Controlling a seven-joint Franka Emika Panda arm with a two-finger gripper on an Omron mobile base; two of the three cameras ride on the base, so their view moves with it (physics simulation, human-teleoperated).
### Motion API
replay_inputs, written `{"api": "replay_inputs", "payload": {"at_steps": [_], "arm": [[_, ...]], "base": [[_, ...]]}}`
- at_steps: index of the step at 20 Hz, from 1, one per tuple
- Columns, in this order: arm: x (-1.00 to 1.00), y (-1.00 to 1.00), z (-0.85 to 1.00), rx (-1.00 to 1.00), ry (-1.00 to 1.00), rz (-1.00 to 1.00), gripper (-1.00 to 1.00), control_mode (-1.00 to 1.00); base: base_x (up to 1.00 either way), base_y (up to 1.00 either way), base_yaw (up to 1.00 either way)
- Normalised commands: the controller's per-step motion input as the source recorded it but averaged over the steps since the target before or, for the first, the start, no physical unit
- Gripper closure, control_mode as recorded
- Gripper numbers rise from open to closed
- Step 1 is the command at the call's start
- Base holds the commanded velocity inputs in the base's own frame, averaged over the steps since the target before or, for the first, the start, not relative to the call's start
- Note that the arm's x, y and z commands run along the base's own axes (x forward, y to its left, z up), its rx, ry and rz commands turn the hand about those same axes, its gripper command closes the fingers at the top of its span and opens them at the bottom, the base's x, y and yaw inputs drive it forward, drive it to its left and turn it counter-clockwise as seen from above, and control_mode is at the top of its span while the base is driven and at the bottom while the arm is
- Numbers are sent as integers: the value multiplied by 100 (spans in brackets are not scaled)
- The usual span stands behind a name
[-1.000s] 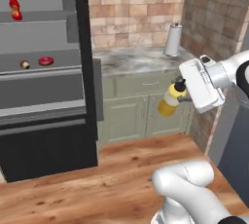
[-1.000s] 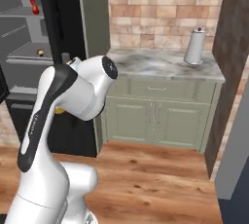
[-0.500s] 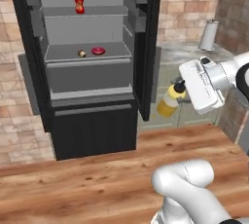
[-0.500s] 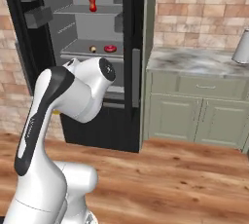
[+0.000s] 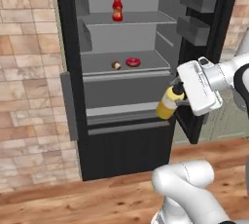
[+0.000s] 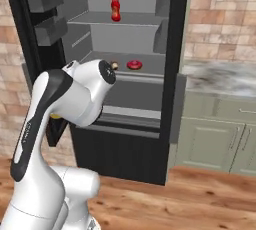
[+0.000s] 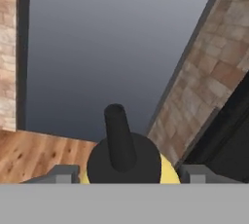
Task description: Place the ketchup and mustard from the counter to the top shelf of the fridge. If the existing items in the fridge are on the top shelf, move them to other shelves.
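Left base view, hand (image 5: 179, 102) clenched on tilted mustard (image 5: 167, 105), before open fridge (image 5: 126, 135)

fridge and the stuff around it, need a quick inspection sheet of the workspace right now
surface: tall black fridge stands open; its higher thin grey top shelf carries one bottle, the lower grey shelf two foods.
job's things: small squat red ketchup bottle upright on the top shelf; slim yellow mustard bottle with black nozzle in the gripper, tilted, in front of the fridge below both shelves.
clutter: pink-frosted ring donut and small brown mushroom side by side on the lower shelf.
grippers: gripper shut on the mustard bottle.
cables: nothing seen.
surroundings: brick wall, wooden floor, marbled counter over pale green cabinets.
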Motion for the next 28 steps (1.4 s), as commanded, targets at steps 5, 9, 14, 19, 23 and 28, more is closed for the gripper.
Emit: {"api": "replay_inputs", "payload": {"at_steps": [5, 9, 14, 19, 23, 28], "arm": [[0, 0, 0, 0, 0, 0, 100, 100], [0, 0, 0, 0, 0, 0, 100, 100], [0, 0, 0, 0, 0, 0, 100, 100], [0, 0, 0, 0, 0, 0, 100, 100], [0, 0, 0, 0, 0, 0, 100, 100], [0, 0, 0, 0, 0, 0, 100, 100]], "base": [[81, 0, -1], [55, 0, 0], [54, 2, 0], [88, 0, -2], [95, 3, -4], [68, 23, -10]]}}
